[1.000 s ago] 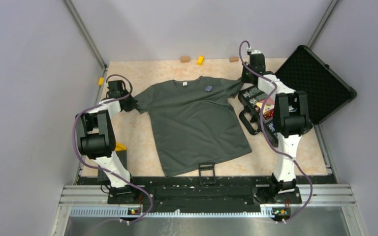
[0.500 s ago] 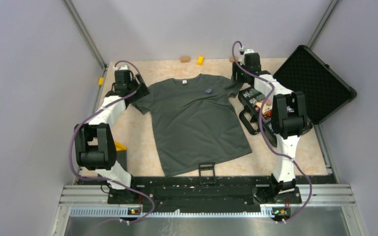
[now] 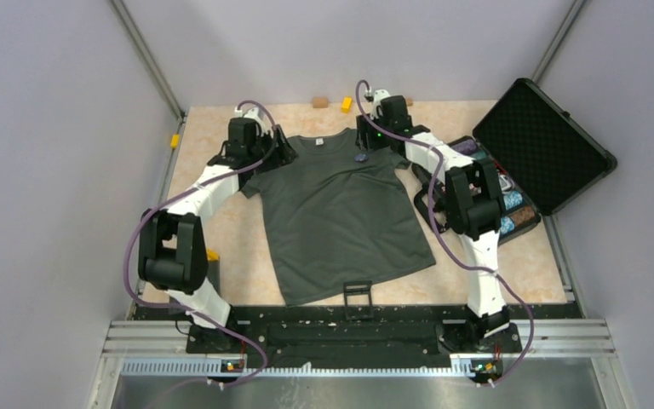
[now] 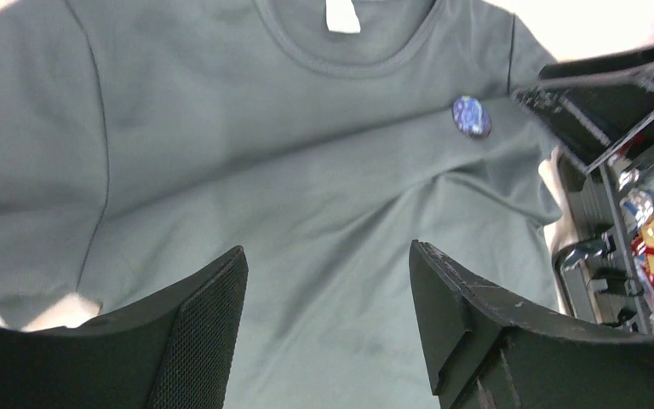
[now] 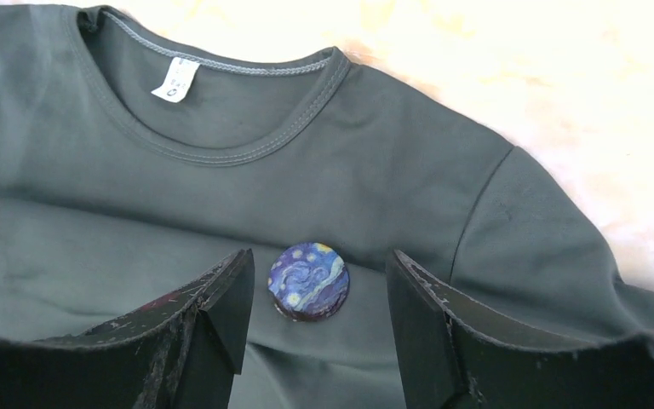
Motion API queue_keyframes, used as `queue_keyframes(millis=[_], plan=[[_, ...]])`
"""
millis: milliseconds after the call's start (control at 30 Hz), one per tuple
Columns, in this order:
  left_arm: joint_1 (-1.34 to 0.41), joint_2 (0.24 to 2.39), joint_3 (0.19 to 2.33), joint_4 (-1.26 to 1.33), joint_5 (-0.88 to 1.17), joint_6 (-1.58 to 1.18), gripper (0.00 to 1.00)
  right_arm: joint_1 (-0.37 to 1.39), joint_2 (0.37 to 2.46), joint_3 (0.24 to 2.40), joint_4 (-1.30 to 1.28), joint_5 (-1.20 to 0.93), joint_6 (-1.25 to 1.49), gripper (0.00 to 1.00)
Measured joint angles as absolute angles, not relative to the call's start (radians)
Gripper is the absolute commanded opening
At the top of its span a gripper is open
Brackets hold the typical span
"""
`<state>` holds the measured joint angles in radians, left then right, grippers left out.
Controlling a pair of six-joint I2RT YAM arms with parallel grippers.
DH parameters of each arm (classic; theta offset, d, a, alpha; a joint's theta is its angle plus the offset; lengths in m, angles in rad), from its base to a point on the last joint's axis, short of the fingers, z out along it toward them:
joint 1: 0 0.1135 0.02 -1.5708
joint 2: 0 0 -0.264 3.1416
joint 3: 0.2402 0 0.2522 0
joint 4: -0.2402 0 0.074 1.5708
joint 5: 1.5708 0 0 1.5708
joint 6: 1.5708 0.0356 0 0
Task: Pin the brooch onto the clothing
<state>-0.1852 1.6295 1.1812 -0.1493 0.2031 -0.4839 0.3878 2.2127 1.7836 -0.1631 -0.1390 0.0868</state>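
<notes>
The clothing (image 3: 341,213), a dark grey-green T-shirt, lies flat on the table with its collar at the far side. The brooch (image 3: 361,156), a small round blue pin, sits on the chest to the right of the collar. My right gripper (image 5: 319,254) hovers open right over the brooch (image 5: 309,281), which shows between its fingers without touching either. My left gripper (image 4: 328,249) is open above the clothing (image 4: 247,187) near the left shoulder, with nothing between its fingers. In the left wrist view the brooch (image 4: 472,116) lies ahead and to the right. From above, the left gripper (image 3: 279,153) and right gripper (image 3: 366,141) flank the collar.
An open black case (image 3: 545,145) holding poker chips (image 3: 511,204) stands right of the shirt, its edge close to the right sleeve (image 4: 596,128). A small black frame (image 3: 358,294) sits at the hem. Small yellow and brown blocks (image 3: 347,104) lie along the far edge.
Both grippers were shut at the sleeves; they have opened, let go and swung inward toward the collar. The right one now sits over the brooch. The case tray shows more.
</notes>
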Motion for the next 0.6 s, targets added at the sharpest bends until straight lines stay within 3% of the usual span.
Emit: queue_keyframes(millis=[267, 600], plan=[[-0.154, 1.881, 1.390, -0.079, 0.244, -0.551, 0.73, 0.371, 2.339, 1.878, -0.172, -0.191, 0.112, 0.59], [-0.096, 2.099, 1.486, -0.072, 0.254, -0.639, 0.74, 0.371, 2.440, 1.976, -0.199, -0.198, 0.169, 0.59]])
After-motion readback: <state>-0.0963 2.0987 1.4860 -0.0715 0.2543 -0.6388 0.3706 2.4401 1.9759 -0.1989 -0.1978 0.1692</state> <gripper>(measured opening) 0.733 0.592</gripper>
